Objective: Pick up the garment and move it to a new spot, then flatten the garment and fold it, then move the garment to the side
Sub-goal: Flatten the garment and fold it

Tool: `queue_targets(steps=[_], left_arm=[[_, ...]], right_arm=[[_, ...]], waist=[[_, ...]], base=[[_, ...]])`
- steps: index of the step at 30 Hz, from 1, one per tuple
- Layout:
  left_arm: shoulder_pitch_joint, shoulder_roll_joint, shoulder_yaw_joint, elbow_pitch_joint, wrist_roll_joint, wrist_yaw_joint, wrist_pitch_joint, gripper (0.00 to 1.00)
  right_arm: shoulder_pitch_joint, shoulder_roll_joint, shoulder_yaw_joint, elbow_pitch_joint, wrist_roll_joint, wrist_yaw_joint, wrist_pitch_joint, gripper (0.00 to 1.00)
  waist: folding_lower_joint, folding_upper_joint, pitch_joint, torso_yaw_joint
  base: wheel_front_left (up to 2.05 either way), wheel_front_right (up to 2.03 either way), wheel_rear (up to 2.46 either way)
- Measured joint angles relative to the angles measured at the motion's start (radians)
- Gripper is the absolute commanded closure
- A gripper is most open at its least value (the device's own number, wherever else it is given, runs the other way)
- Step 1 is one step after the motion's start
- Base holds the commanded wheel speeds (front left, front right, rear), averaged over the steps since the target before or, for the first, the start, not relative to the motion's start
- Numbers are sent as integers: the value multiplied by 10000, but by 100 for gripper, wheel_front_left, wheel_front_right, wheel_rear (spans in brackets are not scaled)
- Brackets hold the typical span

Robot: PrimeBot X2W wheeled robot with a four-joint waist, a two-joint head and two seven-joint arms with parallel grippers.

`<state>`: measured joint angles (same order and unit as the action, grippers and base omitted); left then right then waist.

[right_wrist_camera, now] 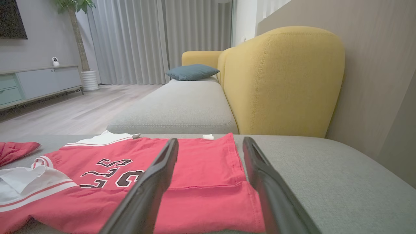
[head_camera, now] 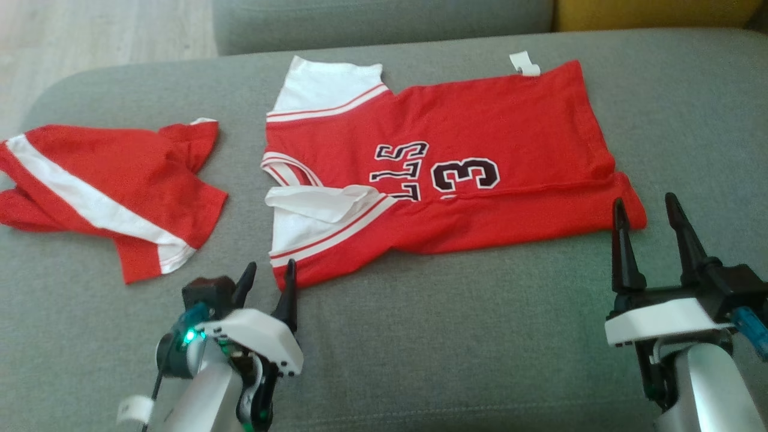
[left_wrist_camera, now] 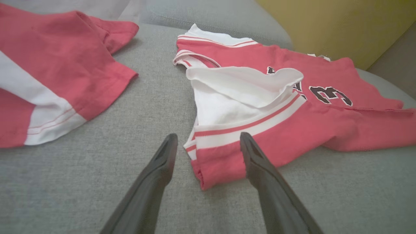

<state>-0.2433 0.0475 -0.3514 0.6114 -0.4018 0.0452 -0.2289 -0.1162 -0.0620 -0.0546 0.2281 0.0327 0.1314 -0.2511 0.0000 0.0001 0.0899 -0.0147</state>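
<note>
Grippers, two of them, come nearest. At the jersey's near left corner the left gripper (head_camera: 272,264) has its two dark fingers spread wide with nothing held between them. In the left wrist view one finger (left_wrist_camera: 256,162) overlaps the red hem of that corner and the other lies over bare grey fabric; whether either touches the cloth I cannot tell. At the jersey's near right corner the right gripper (head_camera: 644,199) is just as wide open and holds nothing. One of its tips overlaps the red edge in the head view, contact unclear.

Garments number two, both red and white, both on the grey sofa seat (head_camera: 432,336). The jersey (head_camera: 492,120) lies spread out between the two grippers, its collar end toward the left gripper and its hem end toward the right gripper, with a dark number 3 and letters on its chest. Its near white sleeve is folded over on itself and its far white sleeve lies flat; a crease runs along its near edge. One small white label (head_camera: 524,63) sticks out from the jersey's far edge. The shorts (head_camera: 102,174), with one white stripe, lie rumpled to the left of the jersey, apart from it.

Beyond the jersey are one second seat (right_wrist_camera: 178,107) in grey, one yellow backrest (right_wrist_camera: 282,81) and one dark blue-green cushion (right_wrist_camera: 191,71)
</note>
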Motion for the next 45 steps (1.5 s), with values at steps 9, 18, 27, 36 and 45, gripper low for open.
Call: queue_targets(steps=[9,18,27,36,45], left_arm=[[-982,-54,-209,1827,-58,301,439,0],[-2205,-58,-589,2688,73,-140,637,100],[-2390,-128,-895,1965,500,-194,-121,100],[-2394,-127,-1183,849,696,-274,-194,100],[-2387,-109,-1218,466,748,-190,-196,100]], right_arm=[[-229,-4,127,-107,-2,0,0,0],[-585,-2,-146,232,-207,0,174,0],[-1961,123,-2079,2531,230,0,2050,0],[-3171,150,-3200,4702,-230,0,2872,0],[-4131,134,-3800,5632,-972,0,2861,0]], waist=[[0,0,445,-325],[0,0,884,-298],[0,0,1180,319],[0,0,1418,890],[0,0,1737,932]], base=[[0,0,0],[0,0,0],[0,0,0],[0,0,0],[0,0,0]])
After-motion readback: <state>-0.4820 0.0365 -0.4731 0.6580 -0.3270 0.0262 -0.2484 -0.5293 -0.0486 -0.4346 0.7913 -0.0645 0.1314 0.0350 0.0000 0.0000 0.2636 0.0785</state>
